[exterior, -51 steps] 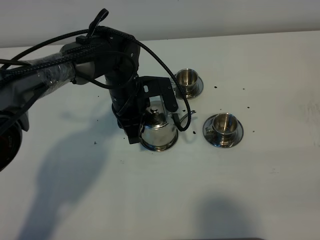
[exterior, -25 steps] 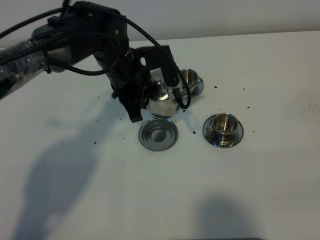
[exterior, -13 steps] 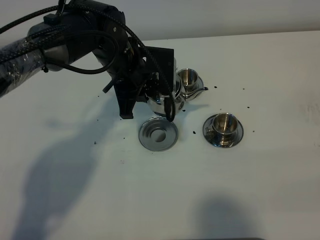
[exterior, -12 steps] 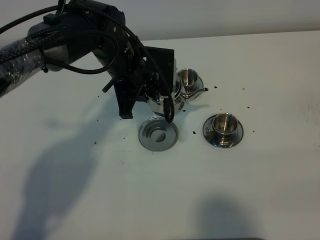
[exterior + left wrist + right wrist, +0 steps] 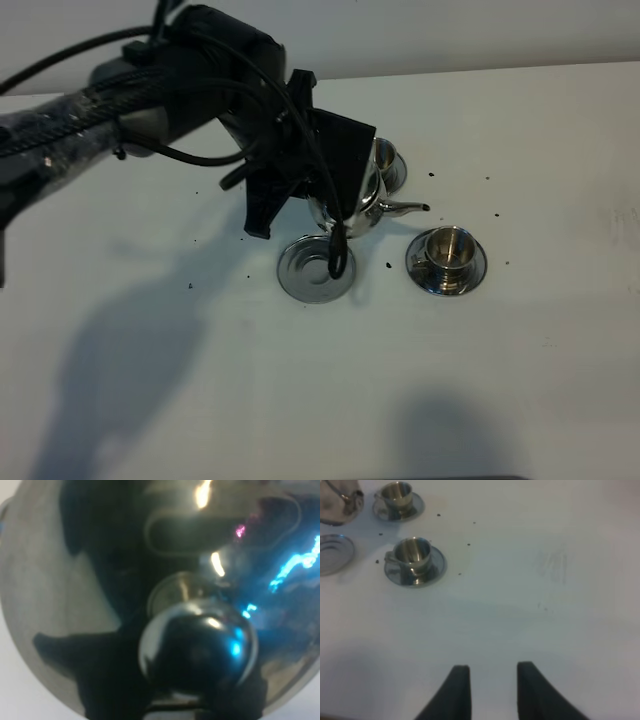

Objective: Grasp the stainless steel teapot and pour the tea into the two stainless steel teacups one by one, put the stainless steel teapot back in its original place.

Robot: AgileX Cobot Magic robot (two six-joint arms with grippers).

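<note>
Gleaming white table (image 5: 520, 360), dark specks (image 5: 389, 265)

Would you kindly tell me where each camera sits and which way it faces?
Exterior high: above the table, looking down; left arm holds the teapot over its saucer.
Left wrist: pressed close to the teapot's lid knob; no robot part discernible.
Right wrist: looks across the table past its right end effector at the cups.
Shared: teapot, saucer, cups.

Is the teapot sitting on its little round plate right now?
No, the teapot hangs in the air, and its plate lies bare on the table.
</note>
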